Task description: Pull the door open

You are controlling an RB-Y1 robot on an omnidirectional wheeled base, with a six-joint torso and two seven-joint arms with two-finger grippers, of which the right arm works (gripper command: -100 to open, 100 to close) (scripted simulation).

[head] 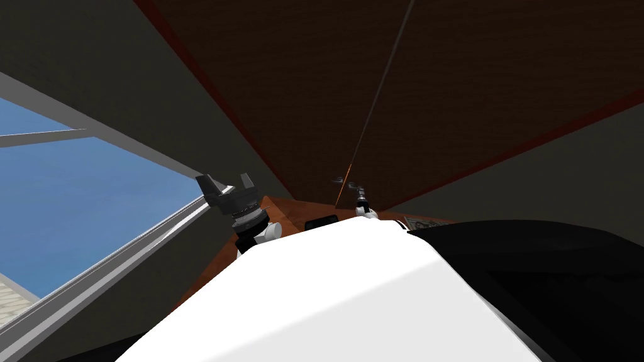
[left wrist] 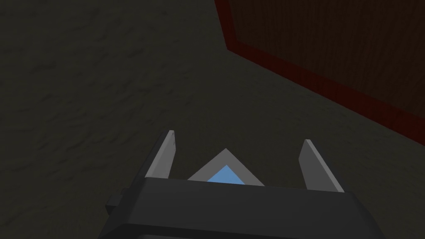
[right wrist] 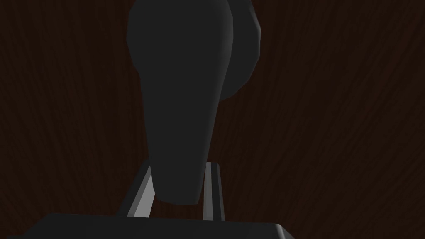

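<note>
Up against the dark brown door (head: 302,94), the head view shows the right tool (head: 360,191) reaching its seam and the left tool (head: 224,181) raised apart beside the window (head: 75,207). From the left wrist, that tool's fingers (left wrist: 166,159) stand wide and empty. From the right wrist, narrow fingers (right wrist: 213,191) pinch the dark lever handle (right wrist: 182,103) on the door: the grasp looks made, the pull is left to do, and the door seems not yet swung.

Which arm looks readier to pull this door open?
The right: the right gripper is shut on the dark door handle. The left gripper is open, facing a dark wall beside the door frame.
</note>
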